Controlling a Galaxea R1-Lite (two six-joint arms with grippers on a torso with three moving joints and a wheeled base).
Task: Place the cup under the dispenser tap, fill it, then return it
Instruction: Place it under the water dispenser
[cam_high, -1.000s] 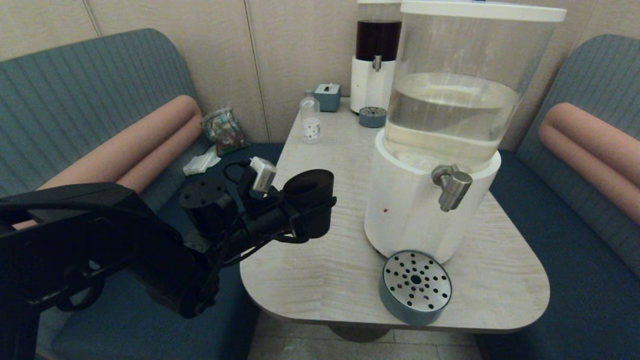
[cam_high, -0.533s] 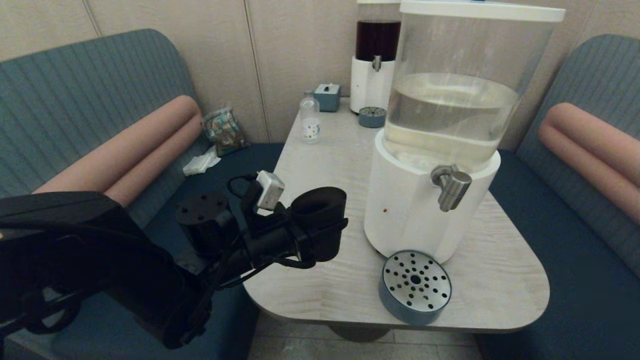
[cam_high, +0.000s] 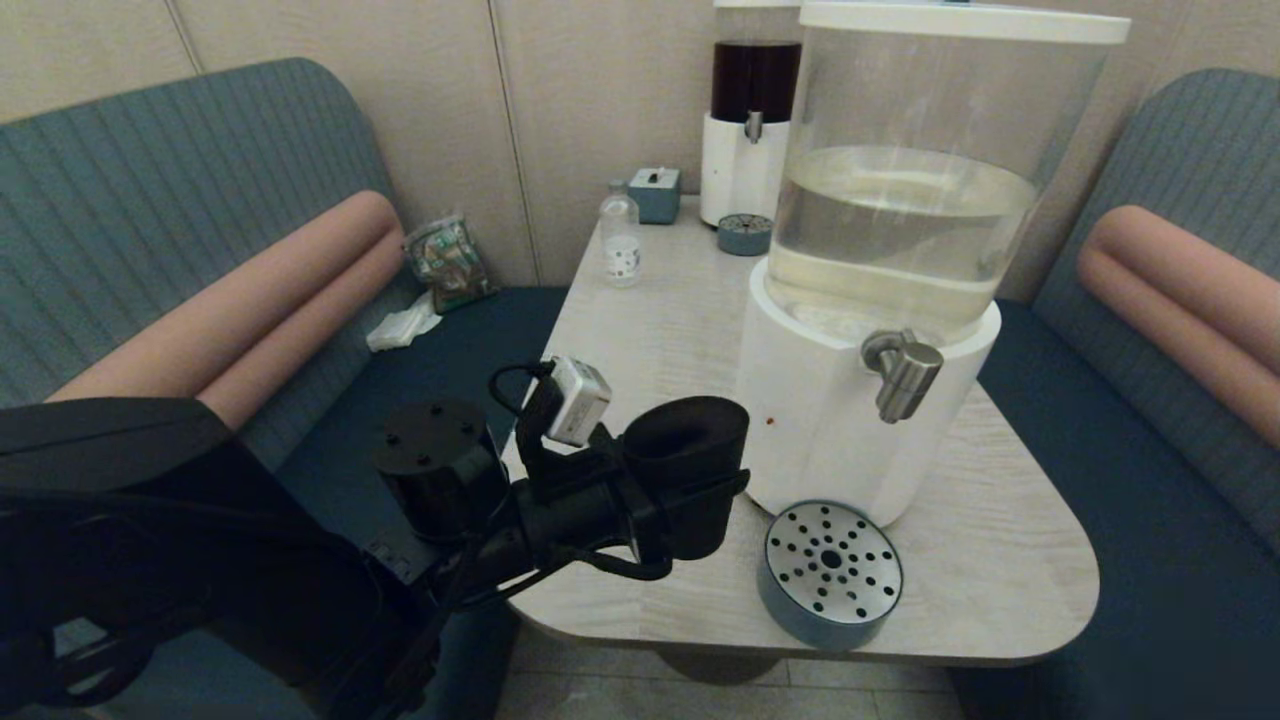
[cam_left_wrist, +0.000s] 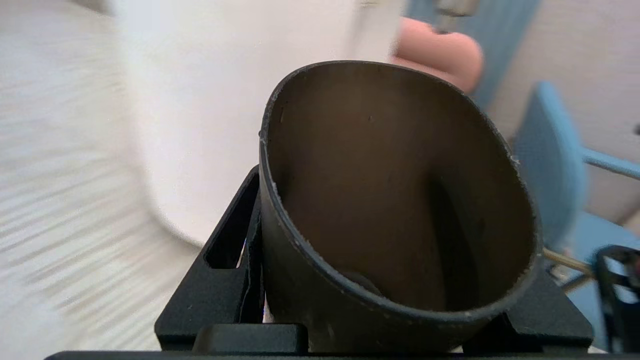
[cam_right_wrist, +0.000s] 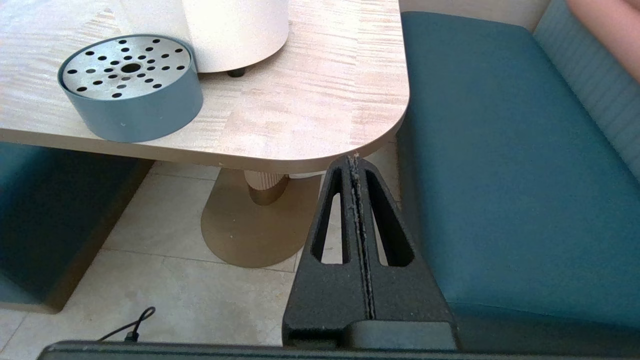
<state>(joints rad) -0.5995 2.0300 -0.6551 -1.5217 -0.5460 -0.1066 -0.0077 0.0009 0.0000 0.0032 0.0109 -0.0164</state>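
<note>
The cup (cam_high: 688, 470) stands nearly upright, mouth up and tilted a little, clamped in the left gripper (cam_high: 665, 500) above the table's (cam_high: 640, 330) near left part. Just right of it are the dispenser's white base (cam_high: 820, 440), the tap (cam_high: 905, 375) higher up, and the round drain tray (cam_high: 830, 575) on the near edge. The right gripper (cam_right_wrist: 356, 200) hangs with fingers pressed together beside the blue bench (cam_right_wrist: 500, 175).

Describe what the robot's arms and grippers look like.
The left arm is matte black with bulky rounded housings, looped black cables and a small white-grey camera box. The left gripper and right gripper have flat black fingers with slotted cut-outs.
</note>
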